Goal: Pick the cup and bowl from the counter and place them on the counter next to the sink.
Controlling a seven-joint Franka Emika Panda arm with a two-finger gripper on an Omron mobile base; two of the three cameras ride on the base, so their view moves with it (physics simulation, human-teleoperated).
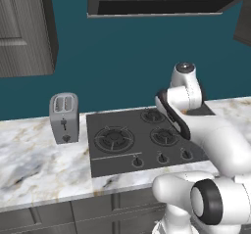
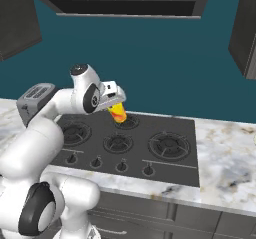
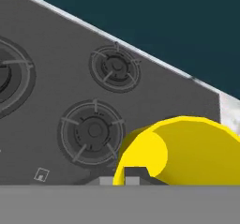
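Note:
My gripper (image 2: 115,107) hangs over the back burners of the stovetop, shut on a yellow-orange cup (image 2: 118,114) held a little above the burners. In the hand view the cup (image 3: 187,148) is a big yellow cylinder seen from above at the lower right, with my gripper (image 3: 127,177) at its open rim. The marble counter (image 1: 39,154) runs left of the stove and continues on the right (image 2: 225,158). The bowl and the sink are out of view.
The black stovetop (image 1: 142,140) (image 2: 165,128) (image 3: 51,54) with its burners and front knobs lies under the arm. A silver toaster (image 1: 64,118) (image 2: 34,99) stands on the counter to its left. A range hood (image 1: 157,3) and dark cabinets hang above.

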